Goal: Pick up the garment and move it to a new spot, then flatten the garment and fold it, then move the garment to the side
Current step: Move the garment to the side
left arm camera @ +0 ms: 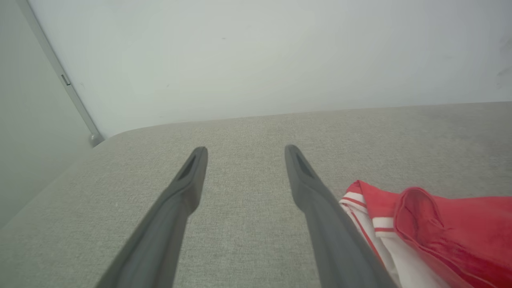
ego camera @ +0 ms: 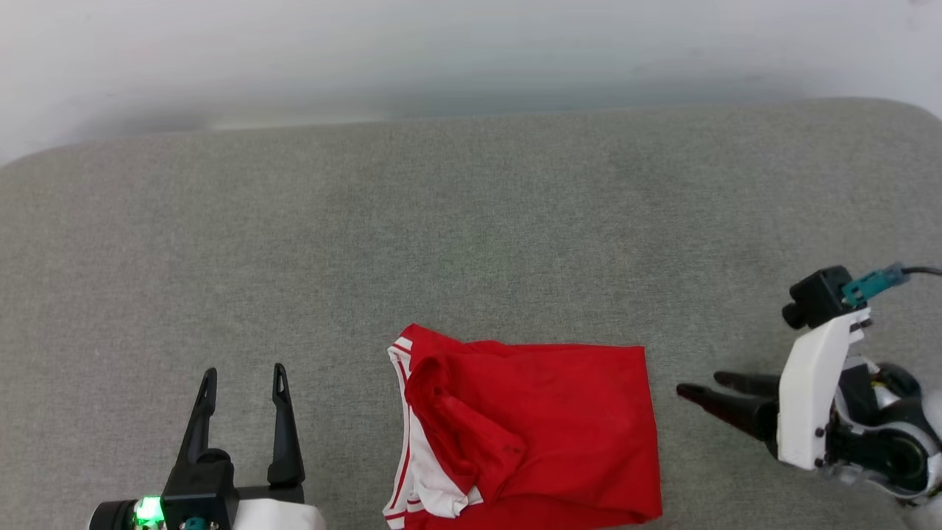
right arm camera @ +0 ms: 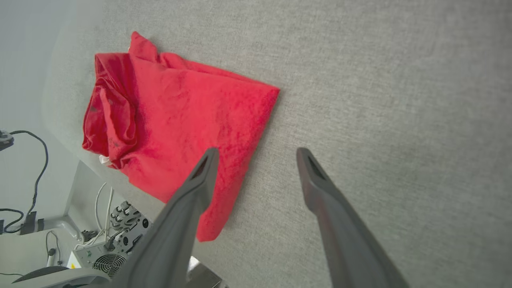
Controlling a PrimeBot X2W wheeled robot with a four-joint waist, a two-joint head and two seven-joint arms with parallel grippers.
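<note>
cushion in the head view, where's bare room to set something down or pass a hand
Widest bare patch: the back of the cushion, between the shirt and the wall. A smaller bare strip lies between the shirt's striped edge and the left jaws. Tightest: the gap between the shirt's right edge and the right jaws.

The left gripper [ego camera: 244, 373] sits at the lower left of the head view. Its two dark fingers [ego camera: 199, 427] point up the view, spread apart and holding nothing, and a green light [ego camera: 149, 509] glows at its wrist. The right gripper [ego camera: 699, 383] reaches in from the right, turned sideways with its fingers pointing left. Its white wrist shell [ego camera: 809, 397] stands tilted behind them. In its own wrist view the jaws stand apart and empty.
</note>
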